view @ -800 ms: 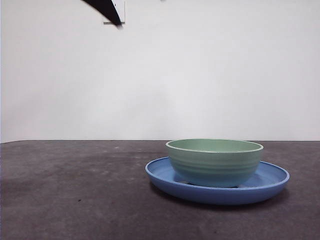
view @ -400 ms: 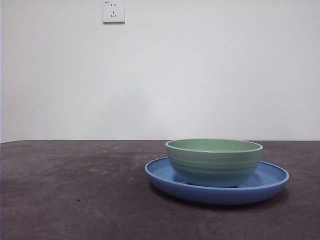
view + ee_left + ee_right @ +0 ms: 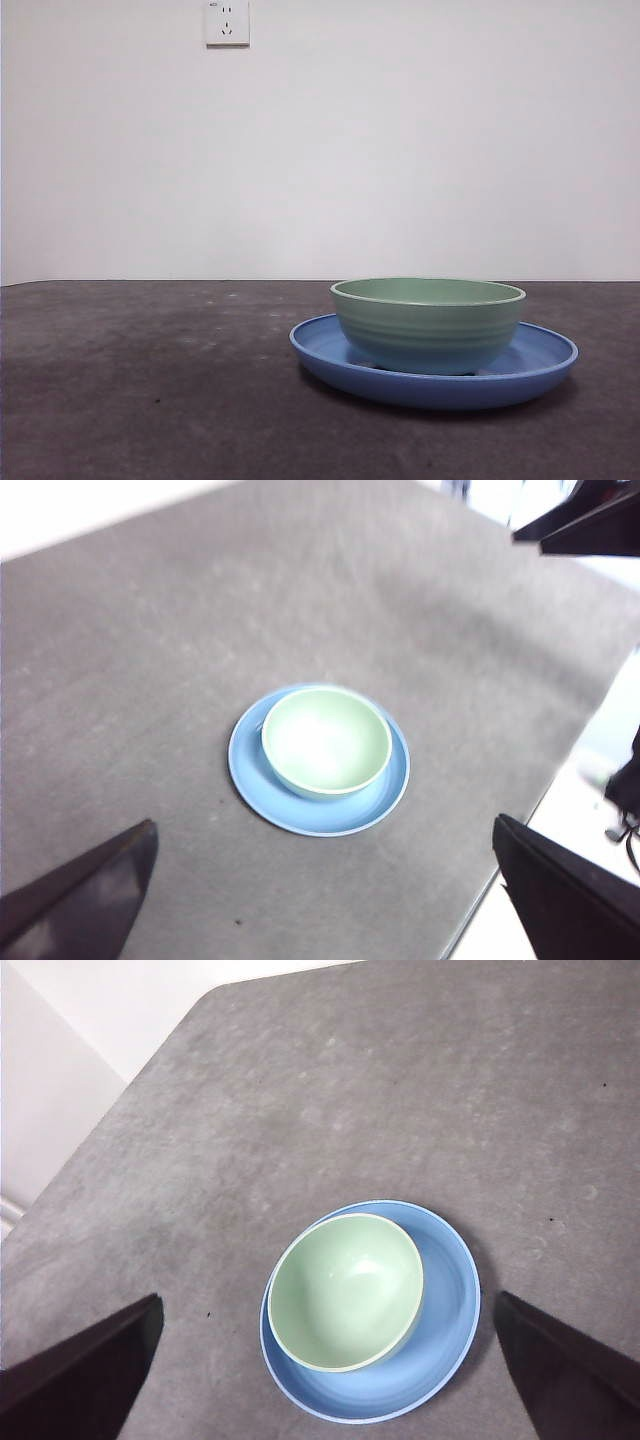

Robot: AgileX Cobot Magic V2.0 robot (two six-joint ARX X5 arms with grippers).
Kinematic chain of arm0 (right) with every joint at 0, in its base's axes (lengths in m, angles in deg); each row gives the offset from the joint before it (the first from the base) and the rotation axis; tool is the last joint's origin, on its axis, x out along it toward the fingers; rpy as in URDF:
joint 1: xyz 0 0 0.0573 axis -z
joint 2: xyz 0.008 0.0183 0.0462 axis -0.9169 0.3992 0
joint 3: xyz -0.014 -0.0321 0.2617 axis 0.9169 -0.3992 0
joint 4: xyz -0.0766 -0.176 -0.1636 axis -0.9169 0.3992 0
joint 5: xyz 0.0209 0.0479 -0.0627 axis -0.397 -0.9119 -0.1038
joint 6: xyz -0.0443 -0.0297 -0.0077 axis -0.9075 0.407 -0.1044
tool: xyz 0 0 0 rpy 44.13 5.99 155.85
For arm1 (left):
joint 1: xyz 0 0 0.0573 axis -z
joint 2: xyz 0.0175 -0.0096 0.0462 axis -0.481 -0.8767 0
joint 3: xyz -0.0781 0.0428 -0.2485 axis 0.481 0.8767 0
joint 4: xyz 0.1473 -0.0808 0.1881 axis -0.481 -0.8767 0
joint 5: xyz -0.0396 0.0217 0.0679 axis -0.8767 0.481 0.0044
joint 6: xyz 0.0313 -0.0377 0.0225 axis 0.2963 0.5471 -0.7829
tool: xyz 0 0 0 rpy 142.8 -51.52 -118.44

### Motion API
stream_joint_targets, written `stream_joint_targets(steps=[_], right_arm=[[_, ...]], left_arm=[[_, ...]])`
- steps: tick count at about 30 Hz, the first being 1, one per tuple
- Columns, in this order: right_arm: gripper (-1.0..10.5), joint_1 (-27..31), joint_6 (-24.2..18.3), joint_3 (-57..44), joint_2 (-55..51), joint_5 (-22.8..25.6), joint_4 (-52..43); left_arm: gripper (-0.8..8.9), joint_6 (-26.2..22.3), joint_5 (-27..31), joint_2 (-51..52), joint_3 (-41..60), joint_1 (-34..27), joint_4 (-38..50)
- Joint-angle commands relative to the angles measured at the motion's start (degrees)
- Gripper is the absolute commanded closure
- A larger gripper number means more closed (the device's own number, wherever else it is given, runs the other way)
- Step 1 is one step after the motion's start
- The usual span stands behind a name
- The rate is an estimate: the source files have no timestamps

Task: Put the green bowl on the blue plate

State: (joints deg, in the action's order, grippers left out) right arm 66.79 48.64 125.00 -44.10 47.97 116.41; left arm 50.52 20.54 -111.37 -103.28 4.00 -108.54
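Note:
The green bowl (image 3: 428, 322) stands upright inside the blue plate (image 3: 330, 362), off-centre toward one side of it. It shows in the left wrist view (image 3: 326, 742) on the plate (image 3: 249, 785) and in the right wrist view (image 3: 346, 1291) on the plate (image 3: 450, 1330). My left gripper (image 3: 325, 905) is open and empty, high above the table. My right gripper (image 3: 330, 1380) is open and empty, high above the bowl and plate. Neither gripper shows in the front view.
The dark grey table (image 3: 150, 380) carries only the plate and bowl. A wall socket (image 3: 227, 22) is on the white wall behind. The other arm (image 3: 580, 520) shows dark in the left wrist view, near the table's edge (image 3: 520, 830).
A black arm tip at the top of the front view one second ago has left the picture. The bowl and plate have not moved.

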Motion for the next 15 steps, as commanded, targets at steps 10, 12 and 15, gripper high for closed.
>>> stream_joint_targets(steps=[10, 12, 15], right_arm=[[3.7, -0.2, -0.4, 1.0, 0.2, 0.0, -0.3], [3.7, -0.2, -0.4, 1.0, 0.2, 0.0, -0.1], [3.7, -0.2, -0.3, 1.0, 0.7, 0.0, 1.2]], left_arm=[[2.57, 7.9, -0.2, 11.4, 12.7, 0.3, 3.5], [2.57, 7.8, -0.1, 11.5, 12.7, 0.3, 3.6], [2.57, 7.6, -0.1, 11.5, 12.7, 0.3, 3.5]])
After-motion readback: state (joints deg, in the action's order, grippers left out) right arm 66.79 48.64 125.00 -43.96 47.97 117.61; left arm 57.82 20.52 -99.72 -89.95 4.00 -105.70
